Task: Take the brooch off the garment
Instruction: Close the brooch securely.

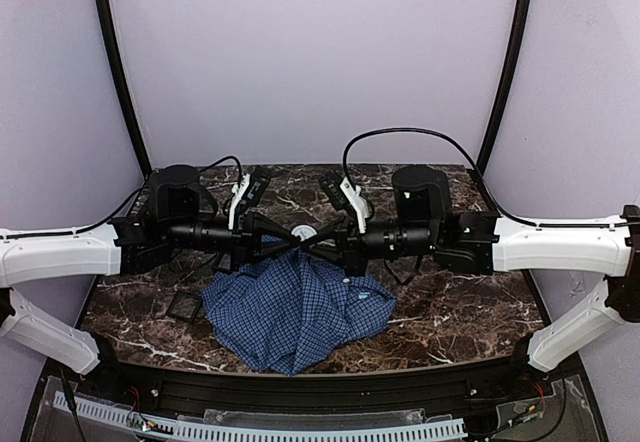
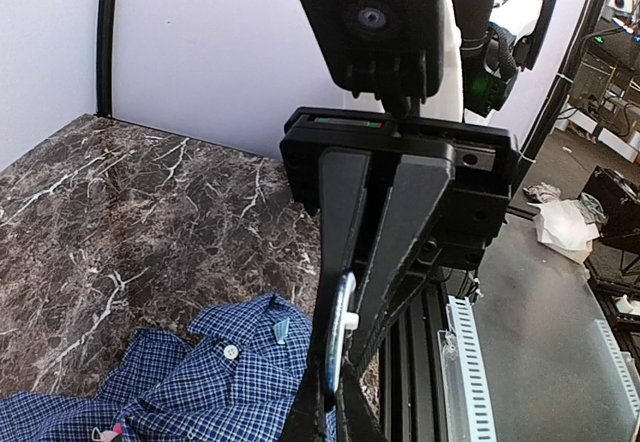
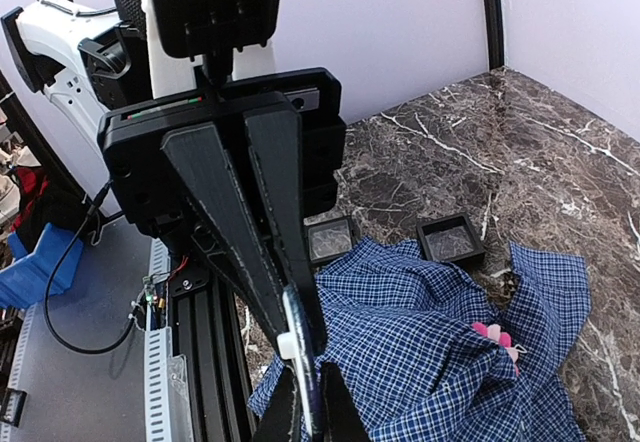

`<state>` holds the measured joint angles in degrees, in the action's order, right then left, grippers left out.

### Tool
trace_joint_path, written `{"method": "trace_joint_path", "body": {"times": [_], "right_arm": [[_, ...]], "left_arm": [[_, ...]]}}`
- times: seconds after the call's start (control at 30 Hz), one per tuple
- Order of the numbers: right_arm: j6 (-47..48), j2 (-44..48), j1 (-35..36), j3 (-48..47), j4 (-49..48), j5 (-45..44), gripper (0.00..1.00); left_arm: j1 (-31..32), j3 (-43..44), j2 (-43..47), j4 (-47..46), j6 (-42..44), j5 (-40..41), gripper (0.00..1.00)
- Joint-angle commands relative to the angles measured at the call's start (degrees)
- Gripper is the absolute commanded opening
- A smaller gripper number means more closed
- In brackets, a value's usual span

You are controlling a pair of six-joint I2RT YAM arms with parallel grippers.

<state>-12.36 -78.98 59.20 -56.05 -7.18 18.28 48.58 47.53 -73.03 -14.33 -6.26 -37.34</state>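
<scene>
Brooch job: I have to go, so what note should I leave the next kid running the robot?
Claws: left claw shut, right claw shut, tips crossing over the far edge of the shirt. Can't tell if they pinch cloth.
Things: the brooch is held between the claws' tips, above the crumpled shirt.
Done: the brooch is off the shirt.
Left: put the brooch down.

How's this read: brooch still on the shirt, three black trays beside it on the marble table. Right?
Wrong count: the right wrist view shows two black trays, not three. The brooch part is wrong too: the brooch is off the shirt, held at the claws' tips.
</scene>
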Motion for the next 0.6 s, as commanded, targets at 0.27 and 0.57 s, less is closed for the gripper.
{"method": "trace_joint_path", "body": {"times": [0.27,0.57], "right_arm": [[-7.7,-1.9,-5.4,1.2,-8.0,-4.9,0.03],[-10.2,0.0,-7.6,4.1,-10.2,-4.9,0.03]], "left_arm": [[2.2,-0.9,2.3,-1.4,0.9,-4.9,0.01],[2.2,-1.2,3.1,-1.9,0.3,-3.9,0.01]]}}
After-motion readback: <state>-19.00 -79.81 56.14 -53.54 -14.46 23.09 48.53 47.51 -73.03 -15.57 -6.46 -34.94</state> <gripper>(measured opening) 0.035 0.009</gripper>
